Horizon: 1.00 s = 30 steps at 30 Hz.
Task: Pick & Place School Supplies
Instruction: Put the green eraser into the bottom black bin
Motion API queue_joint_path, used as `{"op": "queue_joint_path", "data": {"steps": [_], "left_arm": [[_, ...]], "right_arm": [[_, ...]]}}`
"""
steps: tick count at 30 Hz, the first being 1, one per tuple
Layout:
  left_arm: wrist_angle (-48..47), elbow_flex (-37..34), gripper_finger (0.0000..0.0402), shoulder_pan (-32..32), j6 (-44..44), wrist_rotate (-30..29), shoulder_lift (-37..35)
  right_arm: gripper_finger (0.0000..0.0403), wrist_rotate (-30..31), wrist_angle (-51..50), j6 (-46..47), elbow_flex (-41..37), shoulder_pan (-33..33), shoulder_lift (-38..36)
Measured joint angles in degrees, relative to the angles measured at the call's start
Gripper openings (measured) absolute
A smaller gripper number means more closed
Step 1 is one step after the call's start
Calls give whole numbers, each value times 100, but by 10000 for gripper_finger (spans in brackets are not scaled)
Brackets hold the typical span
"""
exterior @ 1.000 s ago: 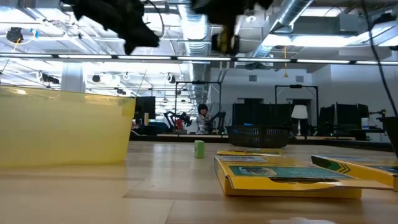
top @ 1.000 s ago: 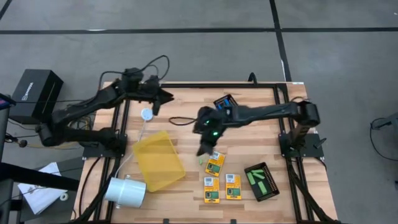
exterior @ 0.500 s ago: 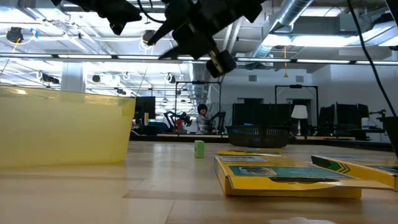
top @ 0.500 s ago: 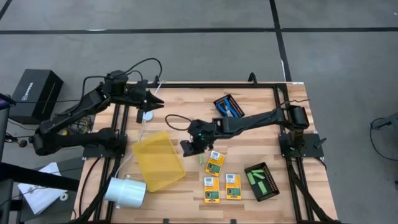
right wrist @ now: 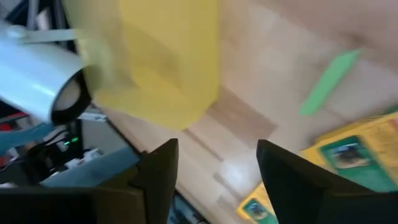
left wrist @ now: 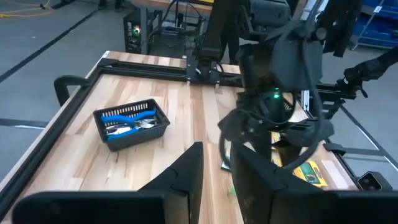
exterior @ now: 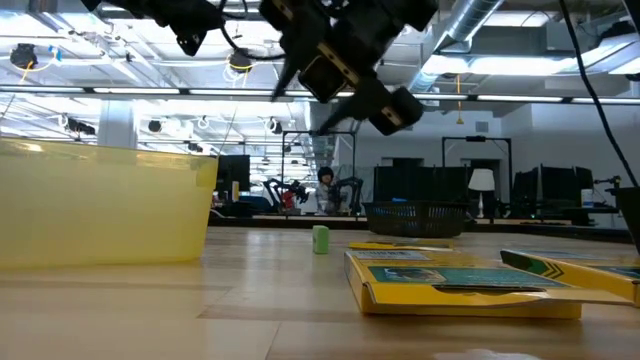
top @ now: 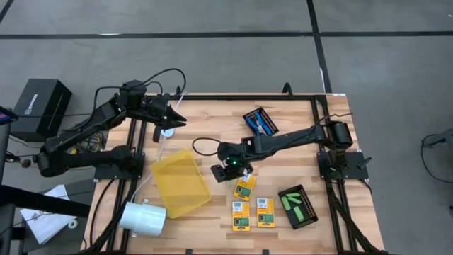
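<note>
A short green stick (right wrist: 328, 82) lies flat on the wooden table, beside a yellow-and-green crayon box (top: 245, 185). Two more crayon boxes (top: 241, 216) (top: 265, 211) lie nearer the front. My right gripper (top: 230, 172) hangs open above the table next to the stick, slanting down, with nothing between its fingers (right wrist: 163, 163). Blue-handled pliers lie in a black mesh tray (left wrist: 132, 123) at the far side. My left gripper (top: 178, 119) waits open and raised at the far left, holding nothing.
A deep yellow bin stands left of centre, with a white cylinder (top: 141, 216) on its side at the near left. A black tray with green sticks (top: 297, 205) sits near right. Black frame rails border the table.
My right gripper has sunk toward the table near the green stick, rolled about its own line and opened. My left gripper drew back toward the far left edge and a little up, then kept still. Nothing on the table has moved.
</note>
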Motion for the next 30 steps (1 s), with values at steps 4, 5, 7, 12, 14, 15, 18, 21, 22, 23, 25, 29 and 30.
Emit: {"op": "queue_joint_path", "data": {"steps": [4,5,7,12,14,15,18,21,22,23,25,29,30], "left_arm": [[0,0,74,0,0,0,0],[0,0,74,0,0,0,0],[0,0,74,0,0,0,0],[3,0,74,39,8,1,138],[17,0,74,48,13,0,195],[23,0,74,48,15,0,237],[38,0,74,48,41,2,299],[22,0,74,48,140,0,332],[41,0,74,48,163,0,333],[61,0,74,48,179,2,337],[37,0,74,48,181,0,351],[50,0,74,48,187,0,362],[39,0,74,48,188,-2,370]], "right_arm": [[216,-31,-173,-25,0,-40,0],[216,-35,-173,-27,0,-41,0],[213,-35,-190,-56,0,-66,0],[197,-35,-11,-147,0,-77,0],[190,-69,161,-162,0,-58,2],[186,-186,296,-180,0,-57,2],[175,-401,579,-227,0,-92,2],[169,-394,354,-236,0,-187,2],[169,-369,186,-269,0,-220,2],[169,-327,-11,-325,0,-252,2],[174,-301,-348,-472,0,-306,16],[187,-350,-639,-578,-24,-353,203],[190,-354,-624,-574,-20,-357,238]]}}
